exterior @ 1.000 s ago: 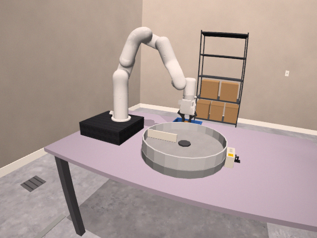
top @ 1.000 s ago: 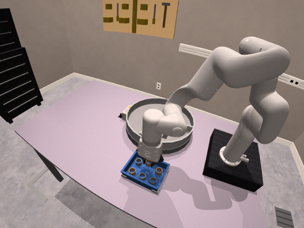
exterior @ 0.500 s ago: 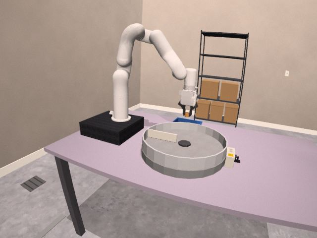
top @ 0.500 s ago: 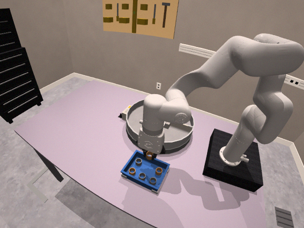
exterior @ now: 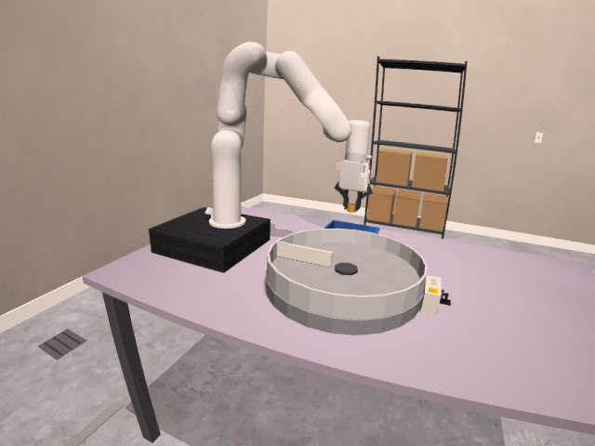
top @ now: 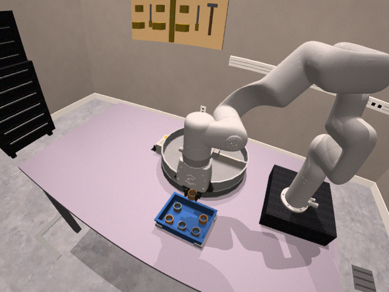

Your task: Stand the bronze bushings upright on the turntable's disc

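Observation:
My gripper (top: 192, 194) is shut on a bronze bushing (top: 192, 193) and holds it upright, well above the blue crate (top: 185, 218). The held bushing also shows in the exterior view (exterior: 351, 207), above the crate (exterior: 351, 224) and clear of the turntable rim. In the crate stand two bronze bushings (top: 169, 219) (top: 203, 218) and three steel bushings (top: 177, 206) (top: 182, 224) (top: 196, 231). The turntable (exterior: 346, 278) has a grey disc (exterior: 370, 268) with a dark hub (exterior: 346, 268) at its middle; no bushing is on it.
A cream divider bar (exterior: 304, 253) stands across the disc's right side. A raised rim rings the turntable. A small box with a yellow label (exterior: 431, 294) sits on its side. The arm's black base block (top: 298, 204) stands right of the crate.

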Robot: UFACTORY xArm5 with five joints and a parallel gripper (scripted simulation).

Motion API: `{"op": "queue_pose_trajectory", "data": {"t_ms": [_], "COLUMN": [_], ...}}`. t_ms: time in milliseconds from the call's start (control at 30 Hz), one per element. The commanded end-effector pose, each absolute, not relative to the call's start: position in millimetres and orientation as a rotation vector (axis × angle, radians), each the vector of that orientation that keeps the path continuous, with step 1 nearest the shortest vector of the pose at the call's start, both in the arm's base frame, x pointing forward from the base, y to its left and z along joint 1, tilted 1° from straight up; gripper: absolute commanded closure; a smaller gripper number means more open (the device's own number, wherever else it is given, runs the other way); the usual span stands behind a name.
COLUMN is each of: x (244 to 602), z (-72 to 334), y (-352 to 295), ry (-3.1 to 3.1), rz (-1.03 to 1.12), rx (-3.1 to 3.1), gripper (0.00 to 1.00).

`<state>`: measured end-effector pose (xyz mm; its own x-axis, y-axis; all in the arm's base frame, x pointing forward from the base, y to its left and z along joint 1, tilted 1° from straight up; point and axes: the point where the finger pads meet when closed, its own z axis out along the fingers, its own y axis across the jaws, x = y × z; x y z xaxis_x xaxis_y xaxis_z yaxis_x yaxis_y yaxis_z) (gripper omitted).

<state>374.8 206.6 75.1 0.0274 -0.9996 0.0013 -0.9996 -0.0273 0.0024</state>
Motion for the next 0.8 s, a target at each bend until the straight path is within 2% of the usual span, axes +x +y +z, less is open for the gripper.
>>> {"op": "queue_pose_trajectory", "data": {"t_ms": [0, 467, 767], "x": [376, 376, 377], "z": [77, 77, 77], "y": [207, 203, 160], "ry": [-2.192, -2.192, -2.192], "rz": [0.001, 0.001, 0.001], "rx": [2.252, 2.252, 2.252], "gripper": [1.00, 1.00, 1.00]}}
